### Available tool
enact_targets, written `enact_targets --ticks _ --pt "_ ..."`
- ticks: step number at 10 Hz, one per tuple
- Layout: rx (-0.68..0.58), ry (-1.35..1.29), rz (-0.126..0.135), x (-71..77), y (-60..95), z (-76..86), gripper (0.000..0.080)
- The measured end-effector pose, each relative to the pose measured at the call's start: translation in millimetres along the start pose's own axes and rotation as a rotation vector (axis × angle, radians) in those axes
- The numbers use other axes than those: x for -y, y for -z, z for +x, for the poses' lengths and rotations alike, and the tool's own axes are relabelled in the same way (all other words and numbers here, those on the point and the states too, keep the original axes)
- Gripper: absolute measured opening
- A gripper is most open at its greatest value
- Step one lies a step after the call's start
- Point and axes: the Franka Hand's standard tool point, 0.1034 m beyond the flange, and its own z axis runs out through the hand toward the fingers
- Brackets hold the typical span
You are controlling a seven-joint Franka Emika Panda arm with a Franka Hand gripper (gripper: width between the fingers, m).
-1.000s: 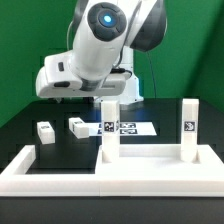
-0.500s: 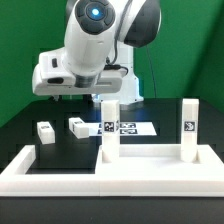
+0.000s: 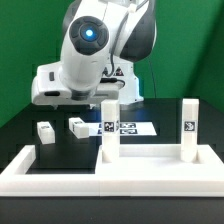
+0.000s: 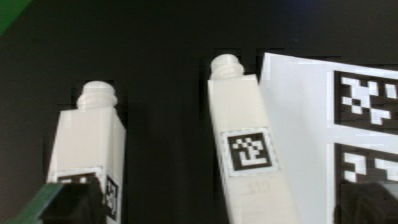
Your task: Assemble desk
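The white desk top lies at the front on the exterior view's right, with two white legs standing upright on it. Two loose legs lie on the black table to its left. My gripper hangs above them, apart from both. In the wrist view the same two loose legs lie side by side, tags up, pegs pointing away. My gripper is open with nothing held; two dark fingertips show at the bottom of the view.
The marker board lies flat just beside the loose legs. A low white border wall runs along the front and the exterior view's left. A green backdrop stands behind the table.
The arm has swung toward the exterior view's left and slightly down, bringing the gripper over the loose legs. Jaws stay open; no part has moved.
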Motion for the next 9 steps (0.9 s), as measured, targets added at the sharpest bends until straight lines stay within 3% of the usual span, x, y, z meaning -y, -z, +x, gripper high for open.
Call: enact_targets --ticks 7,9 --pt "0.005 0.021 -0.017 7.5 -7.7 11.0 0.0649" --pt "0.003 0.03 -0.019 11.8 -15.9 13.1 0.0649"
